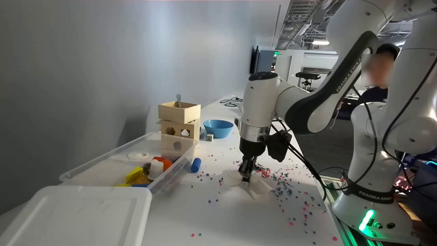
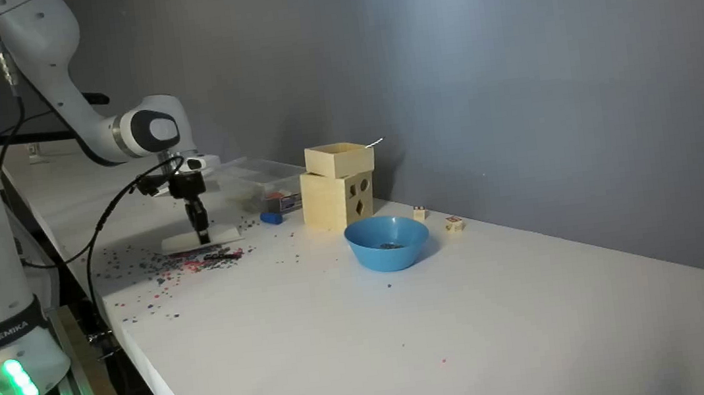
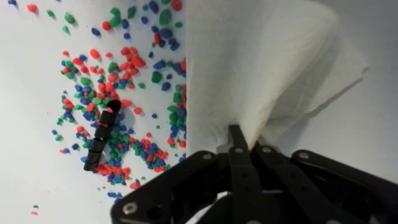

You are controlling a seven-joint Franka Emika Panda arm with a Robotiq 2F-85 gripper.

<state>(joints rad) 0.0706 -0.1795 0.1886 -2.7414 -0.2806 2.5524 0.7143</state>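
Note:
My gripper (image 3: 247, 137) is shut on a pinched fold of a thin white cloth or napkin (image 3: 217, 62) in the wrist view. The cloth lies partly spread on the white table, with one side raised into the fingers; it shows in both exterior views (image 1: 261, 188) (image 2: 223, 233). The fingertips are down at table height, and part of the right one is hidden behind the fold. Along the cloth's straight edge lie many small red, green and blue pebbles (image 3: 132, 60), some touching it. A black segmented tube (image 3: 102, 133) lies among them, apart from the cloth.
A blue bowl (image 2: 388, 256) with some pebbles inside stands near a wooden shape box (image 2: 333, 203). A clear bin (image 1: 174, 171) of toys, its white lid (image 1: 75, 212) and a blue cylinder (image 1: 196, 165) are beside the wall. Small letter cubes (image 2: 454, 223) lie behind the bowl.

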